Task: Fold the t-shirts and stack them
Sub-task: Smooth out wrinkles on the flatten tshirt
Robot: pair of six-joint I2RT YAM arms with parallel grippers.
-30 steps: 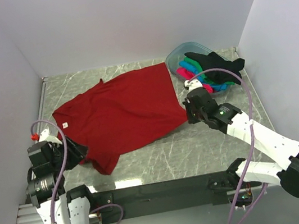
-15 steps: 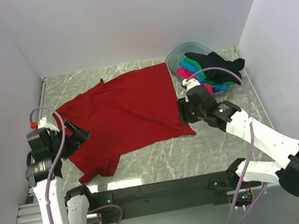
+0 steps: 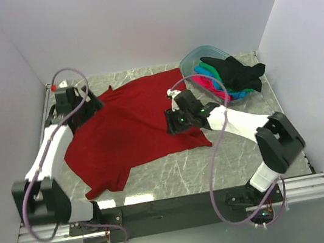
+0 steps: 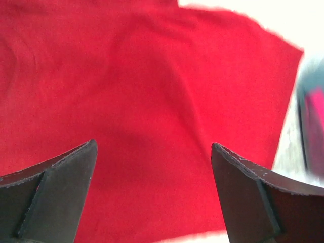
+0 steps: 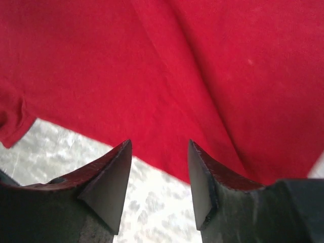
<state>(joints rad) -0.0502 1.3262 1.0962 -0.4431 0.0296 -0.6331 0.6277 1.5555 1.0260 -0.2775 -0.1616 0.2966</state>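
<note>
The dark red t-shirt (image 3: 133, 132) lies spread, slightly rumpled, at centre-left. At upper right the black t-shirt (image 3: 234, 73) drapes over the bunched pink t-shirt (image 3: 206, 83), green t-shirt (image 3: 217, 81) and blue t-shirt (image 3: 242, 93).

Soft matt cloth on the dark red t-shirt (image 3: 128, 133), smooth marble-look table (image 3: 175, 167), clear shiny plastic for the bluish tub (image 3: 191, 58).

- Five t-shirts (one of each colour): dark red shirt (image 3: 132, 126), black shirt (image 3: 237, 72), pink shirt (image 3: 207, 84), green shirt (image 3: 222, 81), blue shirt (image 3: 241, 93).
- One clear tub (image 3: 185, 62).
- Two grippers: left gripper (image 3: 90, 106), right gripper (image 3: 171, 122).
- One table (image 3: 175, 165).
</note>
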